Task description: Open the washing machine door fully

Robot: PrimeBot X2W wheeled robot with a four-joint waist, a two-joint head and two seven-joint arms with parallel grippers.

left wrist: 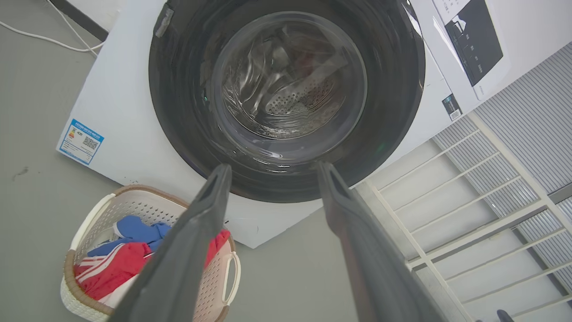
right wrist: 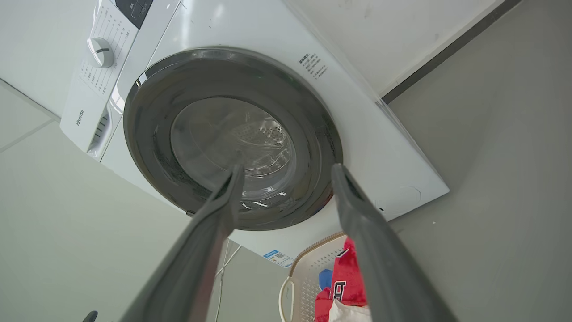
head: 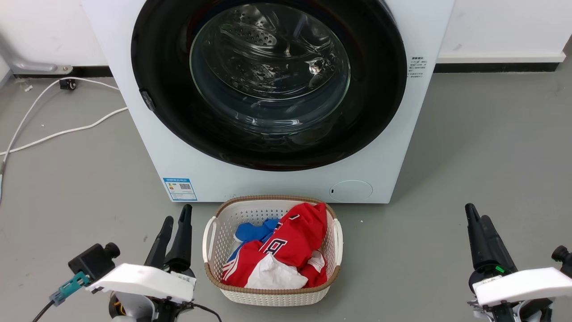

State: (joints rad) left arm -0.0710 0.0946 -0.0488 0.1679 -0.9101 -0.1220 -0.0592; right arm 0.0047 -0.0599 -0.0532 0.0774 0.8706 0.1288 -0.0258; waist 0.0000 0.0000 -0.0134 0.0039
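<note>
The white washing machine [head: 277, 183] stands straight ahead, and its door [head: 170, 67], a glossy black disc with a clear glass bowl, lies flush against the front. A small latch tab [head: 148, 101] sits on the door's left rim. The door also shows in the left wrist view [left wrist: 393, 89] and the right wrist view [right wrist: 147, 134]. My left gripper [head: 177, 213] hovers low at the lower left, open and holding nothing, well short of the machine. At the lower right my right gripper [head: 477, 212] points forward, its fingers open in its wrist view [right wrist: 288, 172], nothing held.
A white basket [head: 214, 228] with a brown woven rim, holding red, blue and white clothes, stands on the grey floor between my grippers, right in front of the machine. White cables [head: 58, 132] run along the floor at the left. A white rack [left wrist: 469, 214] is beside the machine.
</note>
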